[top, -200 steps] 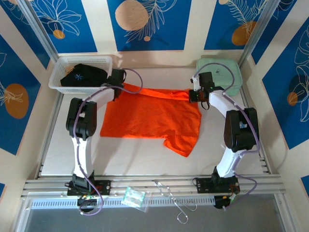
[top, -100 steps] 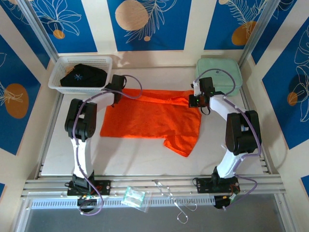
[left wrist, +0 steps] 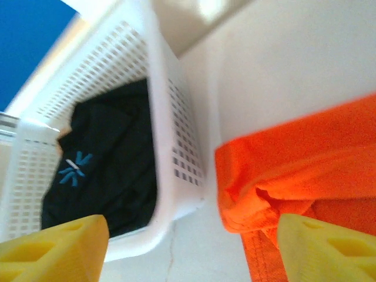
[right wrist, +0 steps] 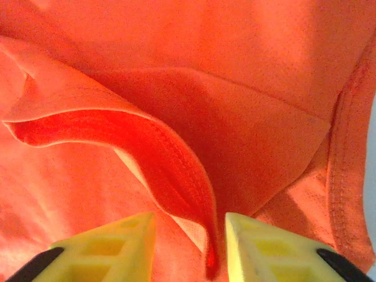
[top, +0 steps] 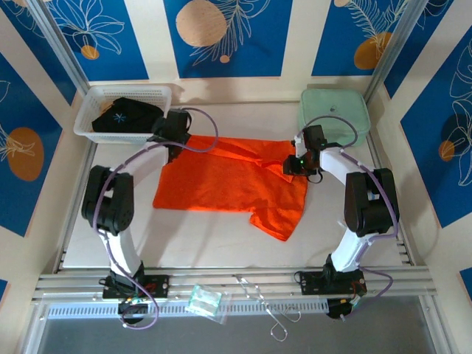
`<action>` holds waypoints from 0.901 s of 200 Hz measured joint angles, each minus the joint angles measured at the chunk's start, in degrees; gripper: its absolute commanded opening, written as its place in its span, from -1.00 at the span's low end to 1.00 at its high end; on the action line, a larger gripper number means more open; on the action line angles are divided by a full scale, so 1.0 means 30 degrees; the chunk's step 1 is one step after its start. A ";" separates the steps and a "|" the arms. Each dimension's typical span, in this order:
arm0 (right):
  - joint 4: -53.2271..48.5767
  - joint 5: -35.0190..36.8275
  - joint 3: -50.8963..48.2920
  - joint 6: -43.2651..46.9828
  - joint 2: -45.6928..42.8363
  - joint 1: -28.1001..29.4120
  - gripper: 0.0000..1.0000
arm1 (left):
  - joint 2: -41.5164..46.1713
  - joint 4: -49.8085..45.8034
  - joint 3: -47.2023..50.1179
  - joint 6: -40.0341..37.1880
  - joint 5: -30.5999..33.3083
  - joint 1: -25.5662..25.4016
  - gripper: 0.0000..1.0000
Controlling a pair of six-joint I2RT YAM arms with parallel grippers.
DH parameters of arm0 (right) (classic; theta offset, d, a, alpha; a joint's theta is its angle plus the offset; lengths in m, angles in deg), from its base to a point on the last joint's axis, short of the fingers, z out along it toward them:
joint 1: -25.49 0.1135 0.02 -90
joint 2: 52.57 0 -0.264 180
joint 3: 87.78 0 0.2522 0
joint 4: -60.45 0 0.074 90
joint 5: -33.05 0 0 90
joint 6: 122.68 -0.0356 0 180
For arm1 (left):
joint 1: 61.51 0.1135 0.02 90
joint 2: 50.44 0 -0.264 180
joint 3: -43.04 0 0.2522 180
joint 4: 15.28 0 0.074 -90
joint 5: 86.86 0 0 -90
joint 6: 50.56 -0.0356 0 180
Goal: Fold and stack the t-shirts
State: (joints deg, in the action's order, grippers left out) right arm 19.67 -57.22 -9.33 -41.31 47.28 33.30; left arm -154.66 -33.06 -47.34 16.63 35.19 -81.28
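Orange t-shirt (top: 228,181) lower (edge rumpled)

Orange t-shirt (top: 228,181) spread, top edge rumpled; black t-shirt (top: 125,116) in basket (top: 133,89).

No legible text or numbers recorded. A small light-blue star-like emblem (left wrist: 74,170) is noted on the black cloth t-shirt (left wrist: 120,150) in the white plastic mesh basket (left wrist: 176,132).

Orange t-shirt (top: 221,181) 1. Black t-shirt (top: 127,118) 1. White mesh basket (top: 131,89) 1, 10 o'clock. Pale green item (top: 335,110) 1, 1 o'clock. Clear packet (top: 204,301) 1, 6 o'clock.
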 measured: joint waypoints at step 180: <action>-0.4932 -0.3723 1.3347 -0.0342 1.0061 0.0962 -1.00 | 1.2109 -1.0411 0.4328 1.0732 0.0823 -0.2171 0.87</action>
State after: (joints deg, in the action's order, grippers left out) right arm 4.87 -68.39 30.71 -42.33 77.47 36.18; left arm -118.34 -64.29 -34.36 48.83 37.66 -87.79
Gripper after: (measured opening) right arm 0.062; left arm 0.934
